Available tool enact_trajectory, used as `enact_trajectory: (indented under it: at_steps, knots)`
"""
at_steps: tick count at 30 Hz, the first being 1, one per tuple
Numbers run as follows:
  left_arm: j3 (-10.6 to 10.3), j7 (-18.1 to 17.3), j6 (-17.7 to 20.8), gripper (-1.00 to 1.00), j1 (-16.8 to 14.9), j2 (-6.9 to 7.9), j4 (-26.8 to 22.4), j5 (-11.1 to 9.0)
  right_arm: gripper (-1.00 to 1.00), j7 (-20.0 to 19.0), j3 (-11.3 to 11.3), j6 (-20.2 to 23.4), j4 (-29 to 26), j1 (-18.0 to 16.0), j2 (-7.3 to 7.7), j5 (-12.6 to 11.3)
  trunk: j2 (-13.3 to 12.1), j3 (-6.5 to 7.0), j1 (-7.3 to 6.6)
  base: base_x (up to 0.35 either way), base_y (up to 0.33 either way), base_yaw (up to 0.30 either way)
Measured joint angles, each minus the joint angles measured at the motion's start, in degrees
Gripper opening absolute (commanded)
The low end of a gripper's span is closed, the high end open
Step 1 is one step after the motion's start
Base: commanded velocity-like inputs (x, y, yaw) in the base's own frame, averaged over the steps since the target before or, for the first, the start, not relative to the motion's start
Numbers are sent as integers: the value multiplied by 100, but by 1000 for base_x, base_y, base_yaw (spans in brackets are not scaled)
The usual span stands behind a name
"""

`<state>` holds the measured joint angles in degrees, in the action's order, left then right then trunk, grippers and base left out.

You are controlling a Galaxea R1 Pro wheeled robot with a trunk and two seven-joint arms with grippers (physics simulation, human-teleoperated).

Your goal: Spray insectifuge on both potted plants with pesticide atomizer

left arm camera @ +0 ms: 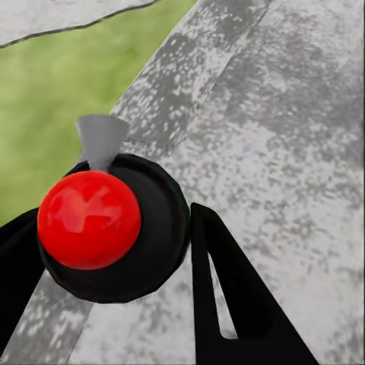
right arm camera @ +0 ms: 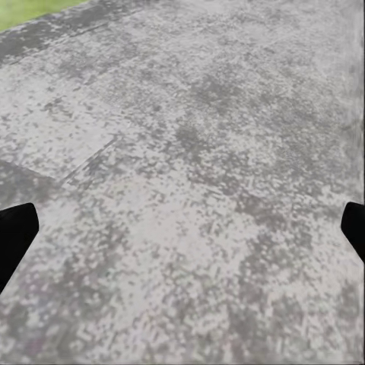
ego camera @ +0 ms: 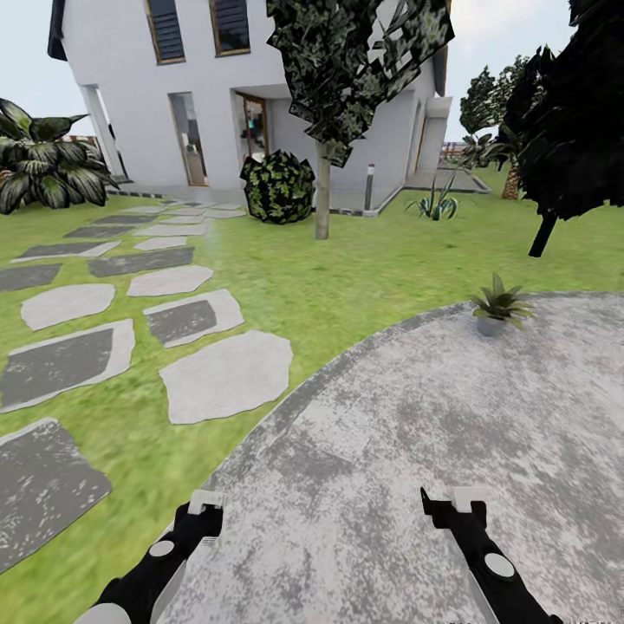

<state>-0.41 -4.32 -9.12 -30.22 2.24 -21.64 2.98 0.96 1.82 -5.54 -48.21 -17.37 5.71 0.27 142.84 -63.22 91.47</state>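
I'm on the stone patio (ego camera: 416, 451), facing the house (ego camera: 260, 87).
One potted plant (ego camera: 498, 305) sits at two o'clock near the patio's rim. My right gripper (right arm camera: 182, 228) is spread wide, empty; my left gripper (ego camera: 204, 511) I can't judge.

Ground: green lawn (ego camera: 347, 260) beside a round mottled-grey stone patio (ego camera: 451, 433).
On patio: 1 potted plant (ego camera: 498, 305), narrow spiky dark leaves, grey pot, upright, near the far rim.
On lawn: irregular stepping stones (ego camera: 227, 374), light and dark grey, running toward the house.
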Motion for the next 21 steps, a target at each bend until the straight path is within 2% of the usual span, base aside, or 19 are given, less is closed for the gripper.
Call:
enact_trajectory:
  at_steps: [21]
  knots:
    - [0, 0, 0, -100, 1, -7, 0, -3, 100, 0, -4, -1, 1, 0, -18, -3, -842, 484, -461, 0, 0, -235]
